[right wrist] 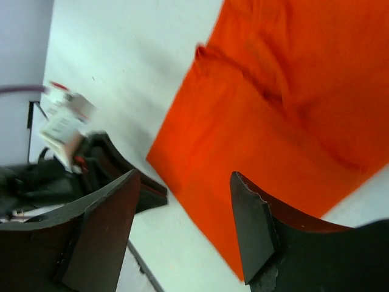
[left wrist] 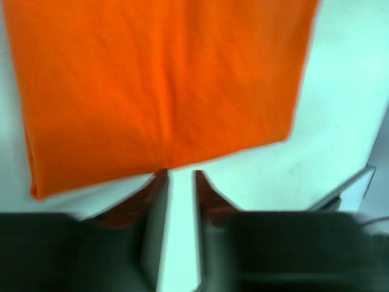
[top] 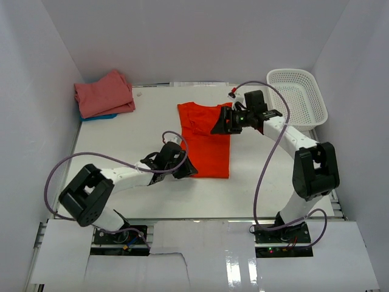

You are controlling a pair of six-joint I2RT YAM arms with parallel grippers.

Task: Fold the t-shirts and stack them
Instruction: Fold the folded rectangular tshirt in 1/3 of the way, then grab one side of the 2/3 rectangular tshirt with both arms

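While the orange t-shirt (top: 206,143) lies between them, left claw (left wrist: 180,175) gapes narrowly, right claw (right wrist: 185,177) widely.

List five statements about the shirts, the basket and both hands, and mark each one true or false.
1. The orange-red t-shirt lies flat on the table. True.
2. The pink t-shirt sits on top of the blue t-shirt. True.
3. The white basket holds a shirt. False: no shirt shows inside it.
4. The right hand is open, with nothing between its fingers. True.
5. The left hand grips the pink t-shirt. False: it sits at the near edge of the orange-red t-shirt, slightly open and holding nothing.
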